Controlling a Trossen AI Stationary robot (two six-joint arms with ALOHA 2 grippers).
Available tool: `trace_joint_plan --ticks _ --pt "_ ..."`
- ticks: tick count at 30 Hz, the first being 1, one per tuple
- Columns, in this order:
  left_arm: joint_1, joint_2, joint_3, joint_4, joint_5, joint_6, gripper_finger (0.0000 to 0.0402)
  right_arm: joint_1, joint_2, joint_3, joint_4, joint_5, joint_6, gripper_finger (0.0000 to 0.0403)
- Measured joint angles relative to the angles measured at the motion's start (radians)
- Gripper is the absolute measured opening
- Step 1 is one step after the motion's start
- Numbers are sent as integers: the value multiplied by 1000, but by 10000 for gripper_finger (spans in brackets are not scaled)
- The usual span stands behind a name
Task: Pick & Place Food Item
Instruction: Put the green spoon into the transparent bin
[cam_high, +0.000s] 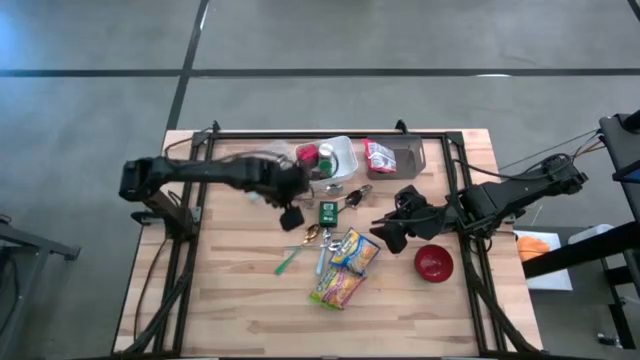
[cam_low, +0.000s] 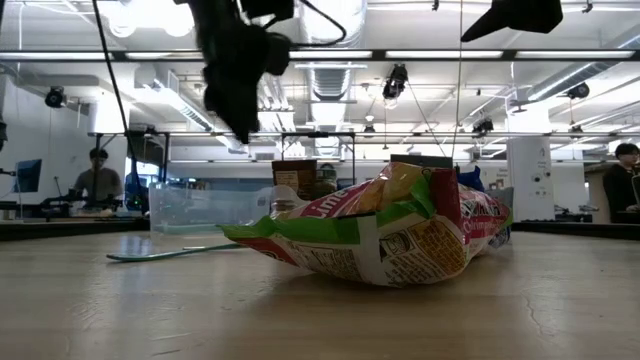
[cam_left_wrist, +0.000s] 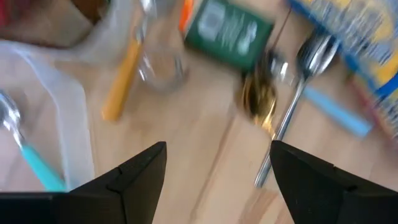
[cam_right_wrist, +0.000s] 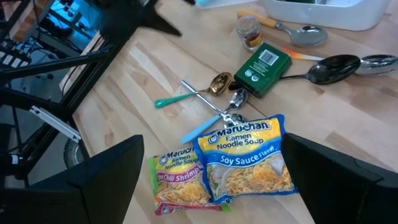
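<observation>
Two Maruchan noodle packs lie flat on the wooden table: a blue-and-yellow one (cam_right_wrist: 245, 155) (cam_high: 354, 249) and a green-and-red one (cam_right_wrist: 180, 180) (cam_high: 337, 288), which overlap at one edge. My left gripper (cam_high: 291, 215) (cam_left_wrist: 217, 180) hangs open above the table left of a green box (cam_left_wrist: 227, 31), over bare wood and spoons. My right gripper (cam_high: 390, 232) (cam_right_wrist: 214, 186) stands open in the air to the right of the packs. Neither holds anything.
Several spoons (cam_right_wrist: 214, 93) and a teal-handled utensil (cam_high: 287, 262) lie between the green box and the packs. At the far edge stand a clear container (cam_high: 338, 158) and a dark tray with a red bag (cam_high: 380, 157). A red bowl (cam_high: 433, 263) sits at the right.
</observation>
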Motion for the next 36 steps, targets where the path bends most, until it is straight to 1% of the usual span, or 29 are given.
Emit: trace_joint_plan --ticks 2,7,10,16,21,29,36 --pt "-34 3 -35 2 -31 -38 290 0 0 0 0 0 1 373" --pt "-82 6 -89 62 -38 -164 289 0 0 0 0 0 2 373" --pt "-90 6 -102 101 -36 -199 289 0 0 0 4 0 9 373" --pt "-107 39 -102 120 -23 -201 289 0 0 0 7 0 24 373" --pt "-129 106 -102 177 22 -201 289 1 0 0 12 0 30 373" --pt "-131 200 -94 227 72 -201 289 2 0 0 15 0 31 373" --pt "-131 248 -96 233 76 -196 289 2 0 0 15 -23 31 373"
